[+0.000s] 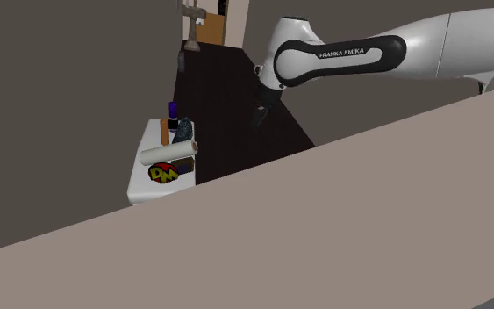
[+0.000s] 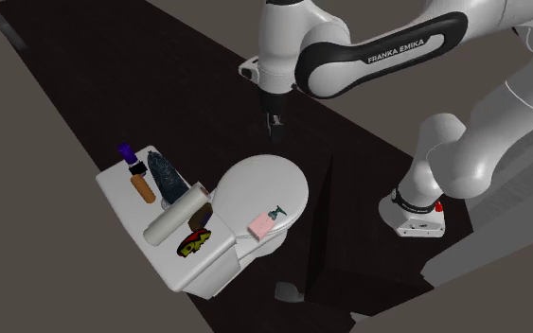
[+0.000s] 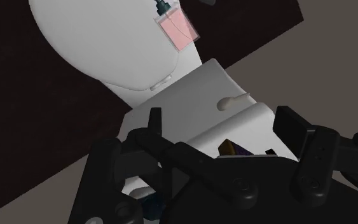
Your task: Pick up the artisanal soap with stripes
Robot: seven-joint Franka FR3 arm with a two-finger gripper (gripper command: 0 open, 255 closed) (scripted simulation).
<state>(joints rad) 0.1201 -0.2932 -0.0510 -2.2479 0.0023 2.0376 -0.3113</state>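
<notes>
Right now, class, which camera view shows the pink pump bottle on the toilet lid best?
The second exterior view: the pink bottle sits whole on the toilet lid, pump included. The wrist view cuts off its pump at the edge. In the shoulder view a beige wall hides the lid.

The white arm (image 1: 429, 48) reaches in from the right, and its black gripper (image 1: 261, 115) shows against the dark floor (image 1: 227, 140). On a white tank lid (image 1: 139, 181) (its near edge cut off by a taupe wall (image 1: 324, 237) in front) sit a cream roll (image 1: 169, 154), a red-and-yellow disc (image 1: 163, 173), an orange-brown cylinder (image 1: 164, 130), a purple-capped bottle (image 1: 173, 110) and a dark blue-grey bar (image 1: 183, 132).
</notes>
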